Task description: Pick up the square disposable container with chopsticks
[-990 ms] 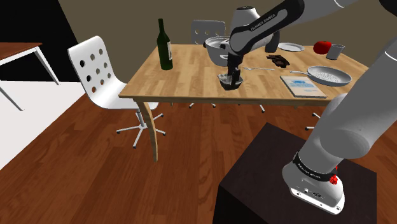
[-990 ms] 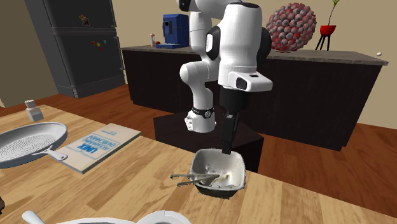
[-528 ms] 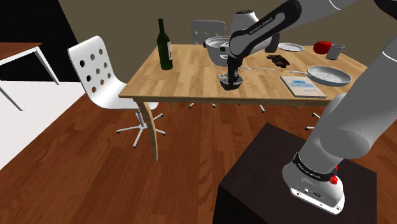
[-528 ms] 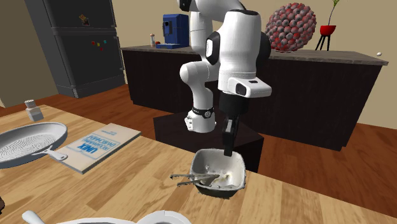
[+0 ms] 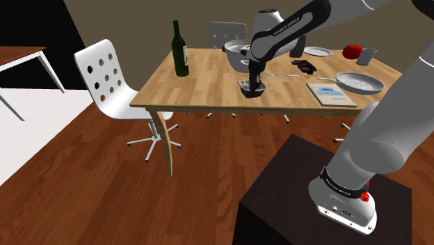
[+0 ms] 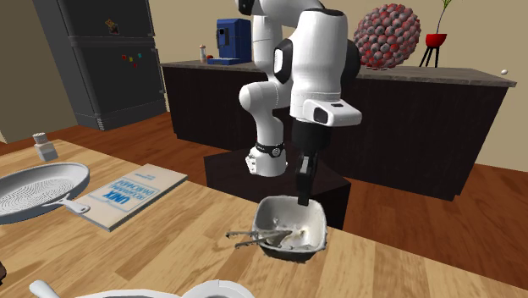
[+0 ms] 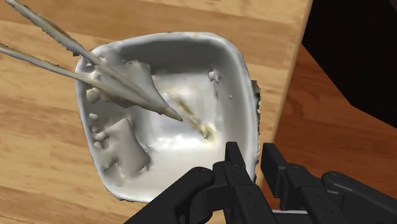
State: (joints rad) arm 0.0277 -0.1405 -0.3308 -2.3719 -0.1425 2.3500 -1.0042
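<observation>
The hand (image 7: pixel 252 160) pinches one thin wall of the white container (image 7: pixel 178 127); lifted, it may tip; the chopsticks (image 7: pixel 95 84) could slide onto the tabletop (image 7: pixel 38 149).

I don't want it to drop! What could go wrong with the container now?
The gripper pinches only one wall of the container, so it may tilt or slip. The chopsticks lie loose over the rim and could slide out. The table edge is close, so a drop might reach the floor.
</observation>
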